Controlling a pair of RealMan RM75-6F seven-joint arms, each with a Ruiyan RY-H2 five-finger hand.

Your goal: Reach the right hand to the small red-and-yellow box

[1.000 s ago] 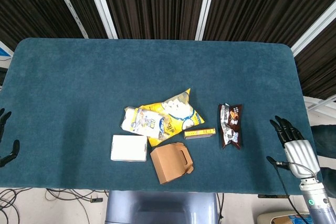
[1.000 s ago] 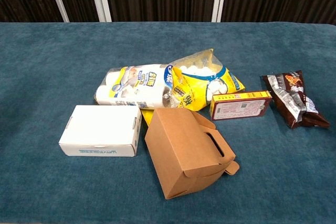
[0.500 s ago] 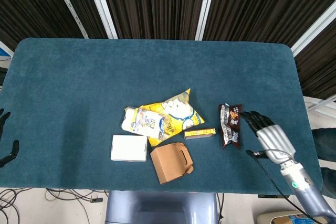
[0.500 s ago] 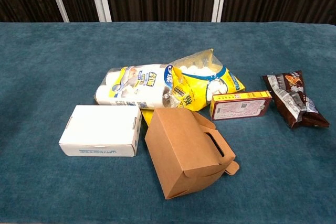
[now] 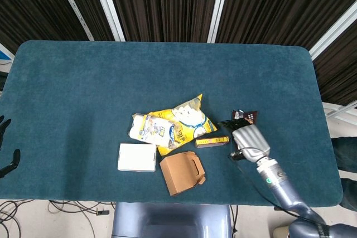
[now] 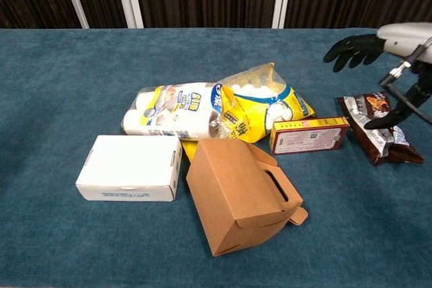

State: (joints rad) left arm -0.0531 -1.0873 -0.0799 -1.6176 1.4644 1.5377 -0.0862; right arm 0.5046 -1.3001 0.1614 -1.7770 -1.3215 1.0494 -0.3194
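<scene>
Small red-and-yellow box [image 6: 309, 135] lies on its long side on the teal surface [image 5: 83, 87], its pale face printed with text too fine to read and what looks like a square code. Nearest the camera sits a brown cardboard carrier [image 6: 239, 194], with a plain white box [image 6: 129, 167] to its left. Behind them lie a roll pack [image 6: 172, 112] with blue lettering and a yellow snack bag [image 6: 260, 106], both illegible. The right hand [image 5: 246, 136] hovers with fingers spread and empty above a brown wrapper [image 6: 378, 127], just beside the box's right end. The left hand [image 5: 5, 149] hangs at the surface's edge, apparently empty. Dark slatted panels [image 5: 167, 1] back the room.
</scene>
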